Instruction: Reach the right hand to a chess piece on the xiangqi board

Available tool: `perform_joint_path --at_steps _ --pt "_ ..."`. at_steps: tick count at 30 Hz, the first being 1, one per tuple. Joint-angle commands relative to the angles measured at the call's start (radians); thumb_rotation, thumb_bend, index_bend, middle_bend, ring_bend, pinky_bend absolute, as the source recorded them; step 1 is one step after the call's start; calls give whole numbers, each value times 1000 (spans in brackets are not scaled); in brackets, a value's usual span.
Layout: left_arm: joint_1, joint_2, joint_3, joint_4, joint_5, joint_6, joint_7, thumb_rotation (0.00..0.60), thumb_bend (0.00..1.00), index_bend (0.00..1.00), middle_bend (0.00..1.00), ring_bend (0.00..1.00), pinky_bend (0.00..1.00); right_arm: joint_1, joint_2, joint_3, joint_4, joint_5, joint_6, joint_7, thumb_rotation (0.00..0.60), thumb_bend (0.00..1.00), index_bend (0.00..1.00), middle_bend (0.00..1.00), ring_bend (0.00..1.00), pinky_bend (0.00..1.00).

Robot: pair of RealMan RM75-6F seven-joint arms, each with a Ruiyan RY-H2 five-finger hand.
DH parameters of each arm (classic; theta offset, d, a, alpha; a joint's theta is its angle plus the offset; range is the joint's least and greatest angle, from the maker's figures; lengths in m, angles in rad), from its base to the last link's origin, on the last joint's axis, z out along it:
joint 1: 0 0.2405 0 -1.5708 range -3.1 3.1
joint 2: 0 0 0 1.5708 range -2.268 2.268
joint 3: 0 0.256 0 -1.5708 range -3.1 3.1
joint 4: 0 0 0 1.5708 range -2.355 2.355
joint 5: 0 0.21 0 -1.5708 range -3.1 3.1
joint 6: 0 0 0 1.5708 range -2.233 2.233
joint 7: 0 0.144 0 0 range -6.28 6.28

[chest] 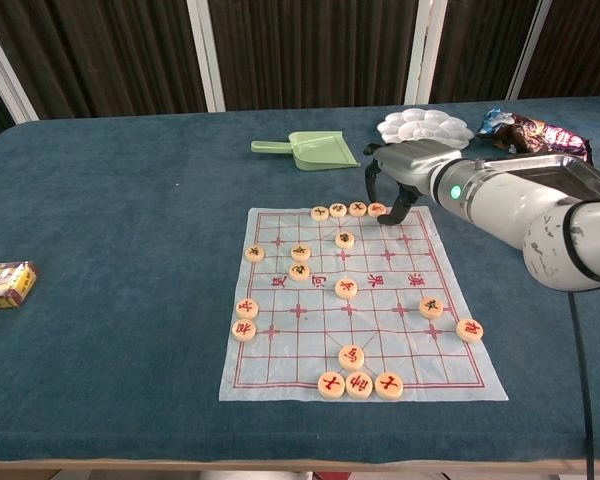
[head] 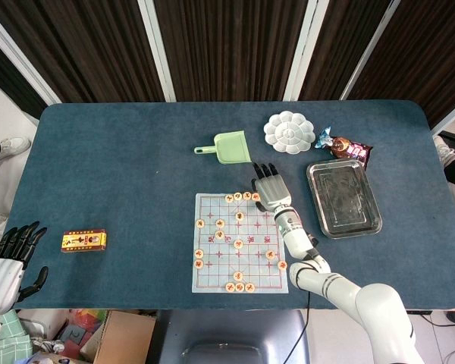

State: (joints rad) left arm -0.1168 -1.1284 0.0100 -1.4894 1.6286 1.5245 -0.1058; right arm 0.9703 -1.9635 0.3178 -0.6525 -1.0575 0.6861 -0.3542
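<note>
Chess piece sits at the right end of a row of four along the far edge of the xiangqi board; same disc in the head view. Pale round disc, red character on top. Other discs are scattered over the board: a cluster of three along the near edge, a few at the left side, two near the right edge.

Right hand is over the board's far right corner, palm down, fingers curled downward and apart. One dark fingertip comes down right beside the chess piece, touching or almost touching; cannot tell which. Nothing is clasped in the hand. In the head view the right hand lies beside that end of the row, forearm running back toward the near edge of the table.

Board lies on a blue table, a little right of centre. Beyond it, a green dustpan. Right of that, a white flower-shaped palette, then a snack packet. A metal tray lies right of the board.

Left hand is off the near left corner of the table, fingers spread, holding nothing. A small red and yellow box lies on the table near it.
</note>
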Motion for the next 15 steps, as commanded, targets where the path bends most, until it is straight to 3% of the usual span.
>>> perform_joint_path --at_steps 1,15 --pt "-1 0 0 0 0 -1 -1 600 442 0 0 0 4 2 -2 1 1 2 -3 1 600 443 560 42 0 0" --pt "4 4 -1 1 1 12 -11 600 442 0 0 0 4 6 -10 3 0 15 11 -20 600 480 626 69 0 0"
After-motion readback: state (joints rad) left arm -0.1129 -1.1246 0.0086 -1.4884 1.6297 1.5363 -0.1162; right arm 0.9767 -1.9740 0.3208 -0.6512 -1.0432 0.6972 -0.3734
